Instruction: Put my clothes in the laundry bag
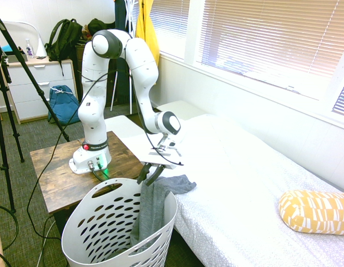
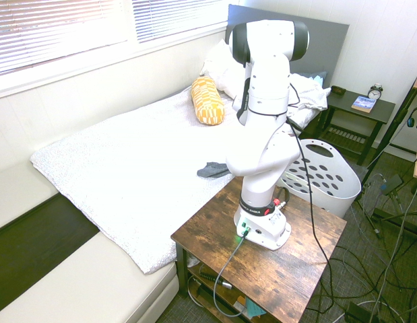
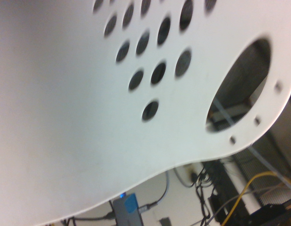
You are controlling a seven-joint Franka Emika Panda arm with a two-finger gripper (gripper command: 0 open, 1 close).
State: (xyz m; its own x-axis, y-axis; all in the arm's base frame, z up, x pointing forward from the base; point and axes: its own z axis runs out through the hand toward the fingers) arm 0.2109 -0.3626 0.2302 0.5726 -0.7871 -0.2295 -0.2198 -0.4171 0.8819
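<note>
A bedroom is seen, bed (image 1: 244, 183) at three o'clock. Nearest, the laundry bag (image 1: 99, 233) is set at six o'clock; the clothes (image 1: 152, 211) are draped down inside it, one end left on the bed. Above its rim, the gripper (image 1: 149, 173) appears spread, released. Tucking that trailing end in is judged next.

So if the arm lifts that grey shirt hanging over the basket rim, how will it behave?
Probably floppy: the grey shirt hangs limp down inside the basket, one end trailing onto the bed. It looks light, so it may drag or snag on the rim instead of lifting clean.
</note>
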